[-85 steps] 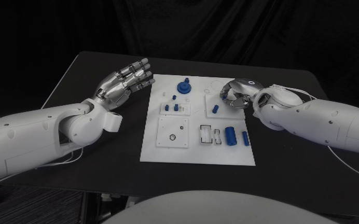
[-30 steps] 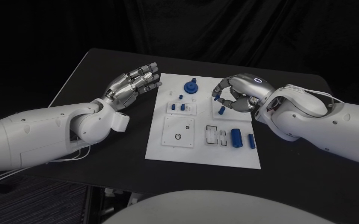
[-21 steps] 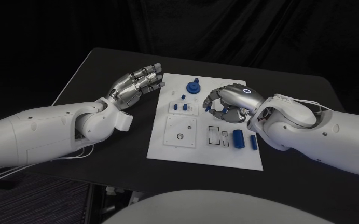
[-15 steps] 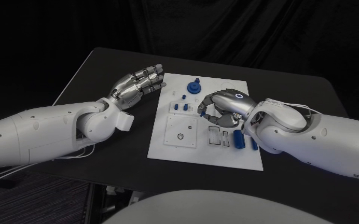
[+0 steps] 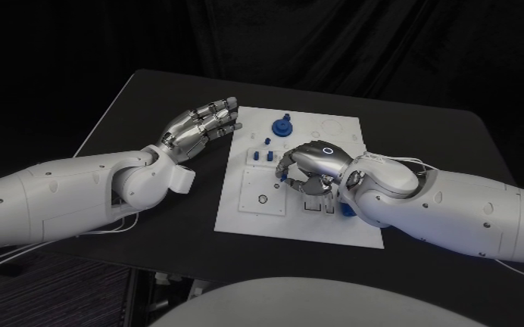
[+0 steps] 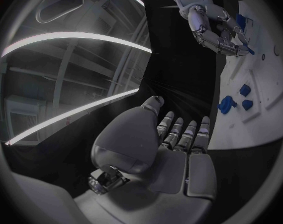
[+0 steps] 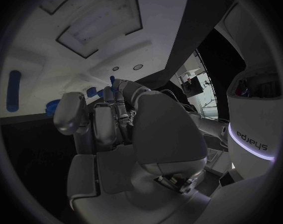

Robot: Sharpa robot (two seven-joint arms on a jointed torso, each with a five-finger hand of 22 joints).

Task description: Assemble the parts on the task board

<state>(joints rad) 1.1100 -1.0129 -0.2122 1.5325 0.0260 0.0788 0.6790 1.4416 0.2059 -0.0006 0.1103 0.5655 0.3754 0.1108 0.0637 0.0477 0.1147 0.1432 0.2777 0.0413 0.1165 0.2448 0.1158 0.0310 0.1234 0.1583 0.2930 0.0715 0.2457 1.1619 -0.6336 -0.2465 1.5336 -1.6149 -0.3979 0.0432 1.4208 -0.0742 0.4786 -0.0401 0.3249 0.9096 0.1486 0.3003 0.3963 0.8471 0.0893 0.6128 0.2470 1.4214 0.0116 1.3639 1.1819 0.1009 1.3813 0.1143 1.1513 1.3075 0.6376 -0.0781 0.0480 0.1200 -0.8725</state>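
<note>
We hold a small blue part (image 6: 247,48) in our right hand (image 5: 309,169); it seems light, stiff and slippery, so we pinch its sides, while our left hand (image 5: 202,128) is wide.

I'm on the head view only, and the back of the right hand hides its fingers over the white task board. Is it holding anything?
Observer: Yes. In the left wrist view, the right hand pinches a small blue peg at its fingertips, over the white task board.
Operator: What is on the board in front of those fingertips?
Observer: The right wrist view shows two small round holes in the board just beyond them.
Operator: Is the left palm empty?
Observer: Yes. In the left wrist view, the left hand has straight fingers and a bare palm.
</note>
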